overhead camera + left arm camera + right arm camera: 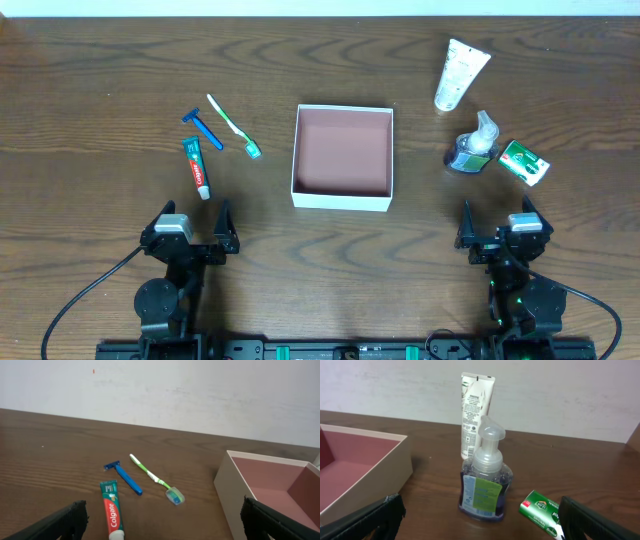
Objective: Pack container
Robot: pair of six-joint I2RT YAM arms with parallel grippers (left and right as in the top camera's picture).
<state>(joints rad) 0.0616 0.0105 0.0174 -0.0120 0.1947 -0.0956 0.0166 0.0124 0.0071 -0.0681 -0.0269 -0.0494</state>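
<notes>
The container, a shallow square box with white walls and a reddish-brown floor, sits empty mid-table; it also shows in the left wrist view and the right wrist view. Left of it lie a Colgate toothpaste tube, a blue razor and a green toothbrush. Right of it are a soap pump bottle, a white tube and a green soap box. My left gripper and right gripper are open and empty near the front edge.
The table is dark wood. A pale wall stands behind its far edge. Black cables run from both arm bases at the front.
</notes>
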